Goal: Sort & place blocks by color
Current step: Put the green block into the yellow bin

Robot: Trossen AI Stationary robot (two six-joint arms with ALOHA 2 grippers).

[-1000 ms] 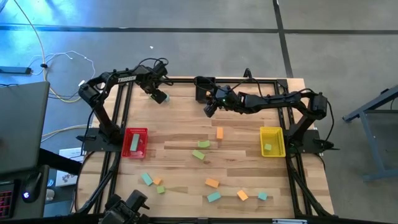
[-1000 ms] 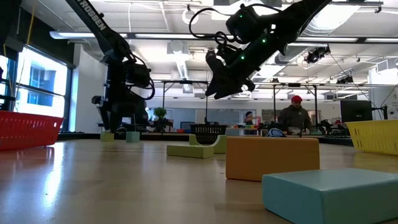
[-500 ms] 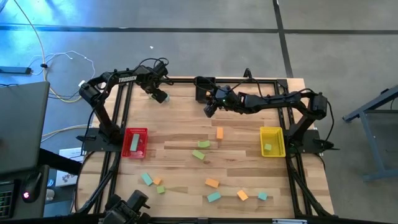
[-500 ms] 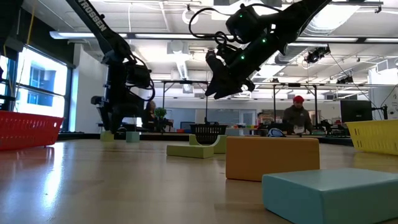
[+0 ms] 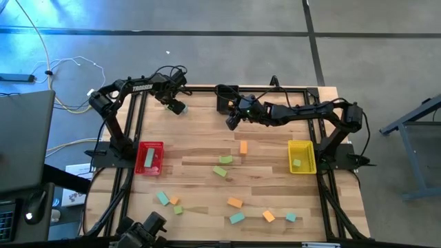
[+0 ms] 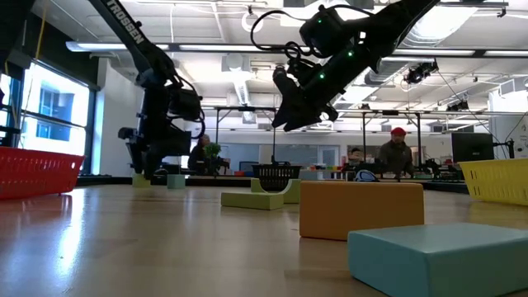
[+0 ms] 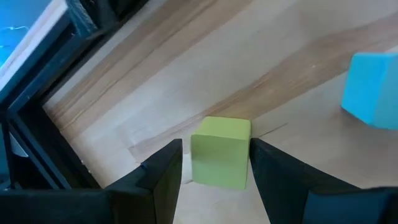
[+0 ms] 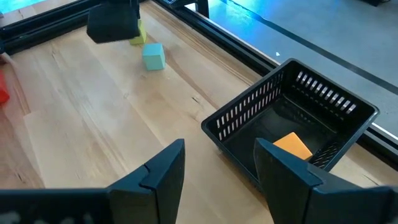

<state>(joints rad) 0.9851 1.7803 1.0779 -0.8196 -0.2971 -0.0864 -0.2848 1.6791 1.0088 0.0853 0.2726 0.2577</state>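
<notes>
L claw (image 7: 214, 165) sits low at upper left of the pale wooden slat worktop (image 5: 200, 138), fingers parted w/ a small yellow-green cuboid block (image 7: 221, 151) between them, not clamped; a teal cuboid block (image 7: 372, 89) lies near it. R claw (image 5: 232, 122) hangs above the worktop's upper middle, part open, empty, just beside the black slotted plastic bin (image 8: 292, 134) w/ an orange block (image 8: 292, 146) inside. Other blocks are scattered over centre & lower frame; some sit in the red mesh bin (image 5: 150, 158) at left & the yellow mesh bin (image 5: 300, 156) at right.
</notes>
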